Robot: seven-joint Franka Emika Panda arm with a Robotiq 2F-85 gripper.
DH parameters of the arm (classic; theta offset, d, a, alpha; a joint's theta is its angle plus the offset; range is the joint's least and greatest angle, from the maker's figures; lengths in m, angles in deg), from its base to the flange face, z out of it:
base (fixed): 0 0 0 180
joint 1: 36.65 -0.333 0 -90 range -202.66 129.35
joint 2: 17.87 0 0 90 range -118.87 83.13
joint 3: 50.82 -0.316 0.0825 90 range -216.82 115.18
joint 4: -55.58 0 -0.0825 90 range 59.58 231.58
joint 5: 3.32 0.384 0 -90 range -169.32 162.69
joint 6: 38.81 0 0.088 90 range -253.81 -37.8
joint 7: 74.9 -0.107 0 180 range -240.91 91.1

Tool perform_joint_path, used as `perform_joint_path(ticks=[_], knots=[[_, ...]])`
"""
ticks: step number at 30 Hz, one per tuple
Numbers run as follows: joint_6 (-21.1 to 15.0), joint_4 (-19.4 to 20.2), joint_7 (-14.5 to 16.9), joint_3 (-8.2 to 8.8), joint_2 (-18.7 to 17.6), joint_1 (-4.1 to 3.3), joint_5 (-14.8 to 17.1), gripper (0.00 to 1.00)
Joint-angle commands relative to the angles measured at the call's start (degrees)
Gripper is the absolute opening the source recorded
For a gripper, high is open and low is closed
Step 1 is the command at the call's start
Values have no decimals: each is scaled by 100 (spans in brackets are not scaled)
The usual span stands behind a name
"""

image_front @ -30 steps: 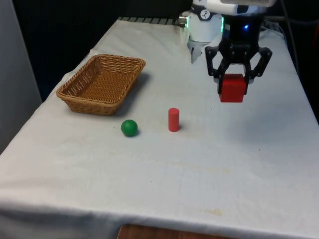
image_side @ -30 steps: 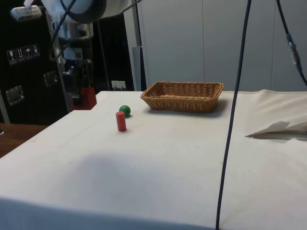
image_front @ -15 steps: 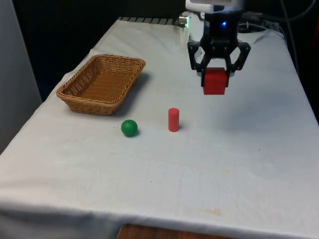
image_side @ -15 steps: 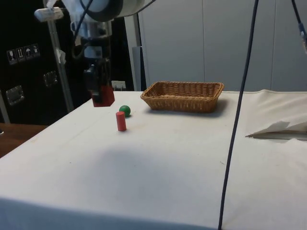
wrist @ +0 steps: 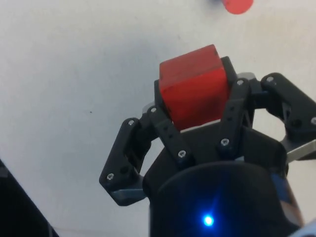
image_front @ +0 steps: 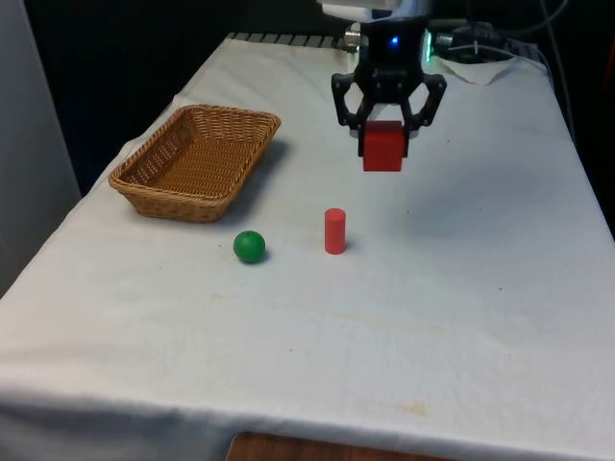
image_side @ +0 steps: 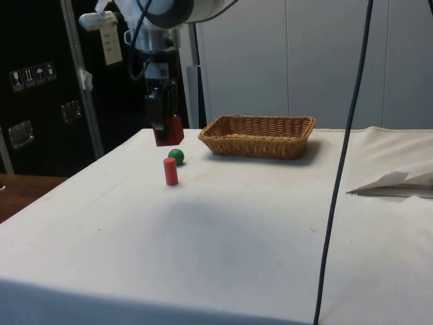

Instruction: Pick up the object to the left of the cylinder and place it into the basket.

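Note:
My gripper [image_front: 385,144] hangs above the table, shut on a red cube [image_front: 383,147] [image_side: 170,131] [wrist: 193,90]. It is behind and slightly to the front view's right of the red cylinder [image_front: 334,231] [image_side: 170,171], which stands upright on the cloth. The cylinder's top [wrist: 237,5] shows beyond the cube in the wrist view. A green ball [image_front: 249,246] [image_side: 176,156] rests to the front view's left of the cylinder. The wicker basket [image_front: 157,169] [image_side: 298,124] sits further toward the front view's left and holds nothing I can see.
A white cloth [image_front: 461,317] covers the table. A dark cable [image_side: 340,162] hangs across the side view in front of the table. The cloth is bunched up [image_side: 396,181] at the side view's right.
My gripper has carried the red cube toward the front view's left and slightly away from the front camera, coming closer to the cylinder. Cylinder, ball and basket have stayed put.

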Motion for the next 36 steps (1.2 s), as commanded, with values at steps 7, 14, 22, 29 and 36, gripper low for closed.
perform_joint_path(ticks=[7, 14, 22, 29, 36], knots=[[-63, 218, 298, 206, 97, 57, 17, 3], [-57, 315, 476, 338, 126, 103, 23, 3], [-40, 401, 733, 521, 126, 178, 46, 3], [6, 390, 854, 682, 69, 218, 34, 3], [11, 344, 1083, 814, -23, 372, 126, 3]])
